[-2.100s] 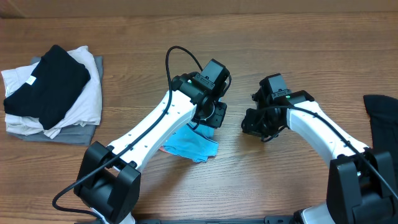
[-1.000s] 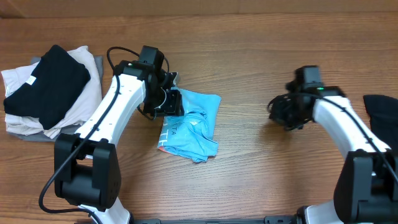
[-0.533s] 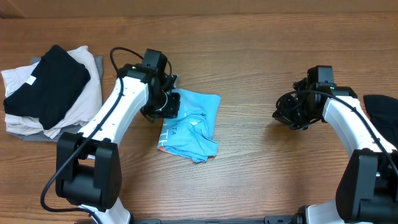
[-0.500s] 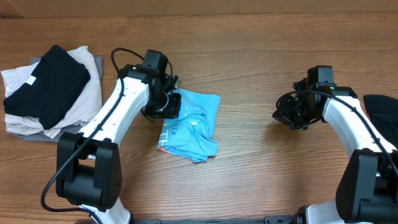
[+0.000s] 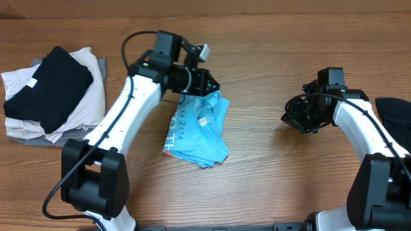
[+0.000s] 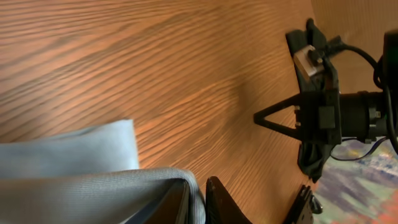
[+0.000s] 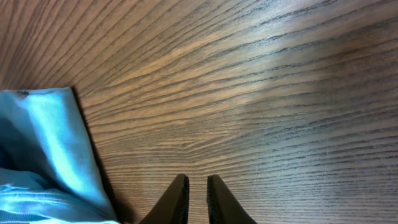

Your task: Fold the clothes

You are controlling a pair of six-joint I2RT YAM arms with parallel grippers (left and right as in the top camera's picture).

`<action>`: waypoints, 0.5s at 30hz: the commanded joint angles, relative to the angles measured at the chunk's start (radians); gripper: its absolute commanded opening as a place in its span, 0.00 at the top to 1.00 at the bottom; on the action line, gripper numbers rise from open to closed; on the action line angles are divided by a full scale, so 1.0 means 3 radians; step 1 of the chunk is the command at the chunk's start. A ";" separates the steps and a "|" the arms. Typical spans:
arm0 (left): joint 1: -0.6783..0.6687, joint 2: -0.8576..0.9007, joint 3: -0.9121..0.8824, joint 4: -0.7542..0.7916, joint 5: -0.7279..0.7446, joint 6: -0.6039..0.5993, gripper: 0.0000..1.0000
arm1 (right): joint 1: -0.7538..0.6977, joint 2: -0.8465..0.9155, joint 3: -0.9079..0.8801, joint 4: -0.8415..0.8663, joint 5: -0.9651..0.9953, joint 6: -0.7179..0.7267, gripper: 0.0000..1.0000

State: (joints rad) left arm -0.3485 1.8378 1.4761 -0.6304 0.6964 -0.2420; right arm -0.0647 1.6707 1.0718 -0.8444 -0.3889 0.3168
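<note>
Sky-blue T-shirt (image 5: pixel 196 128) with white lettering (image 5: pixel 178 125) down one side lies rumpled on the wooden bench (image 5: pixel 270 186), a little left of its middle. Its upper end is drawn up toward my left gripper (image 6: pixel 198 190). My left arm reaches over from the near left, and that gripper is clamped on a fold of the shirt's fabric. From the left wrist, pale blue cloth wraps one finger (image 6: pixel 184 198) and fills the lower left of the view. My right gripper (image 7: pixel 196 179) hangs well to the right of the shirt, just above bare wood. Its fingers are drawn almost together with only a thin slit between them, and they are grasping nothing. From the right wrist, an edge of the shirt shows at the far left, apart from the fingertips.

At the bench's left end sits a stack of folded clothes: a black garment (image 5: pixel 48 86) on top, a white garment (image 5: pixel 90 99) under it, and a grey garment (image 5: pixel 83 138) at the bottom. Another black garment (image 5: pixel 393 119) lies at the right edge, partly cut off by the frame and partly behind my right arm.
</note>
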 commanded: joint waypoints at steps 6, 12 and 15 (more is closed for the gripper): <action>-0.0437 0.0028 0.0053 0.0211 -0.0446 -0.0242 0.63 | -0.0004 -0.0108 0.0075 0.0041 -0.0029 -0.0020 0.85; -0.0430 0.0025 0.0055 0.0088 -0.0502 -0.0215 0.19 | 0.0027 -0.0108 0.0075 0.0022 -0.0050 -0.0070 0.78; -0.0277 0.0025 0.0055 -0.0154 -0.0511 -0.0205 0.17 | 0.0112 -0.0108 0.0075 0.0069 -0.0191 -0.0240 0.73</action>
State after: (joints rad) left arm -0.4824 1.8378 1.4765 -0.6323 0.5663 -0.3023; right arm -0.0578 1.6707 1.0718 -0.8368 -0.3985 0.2951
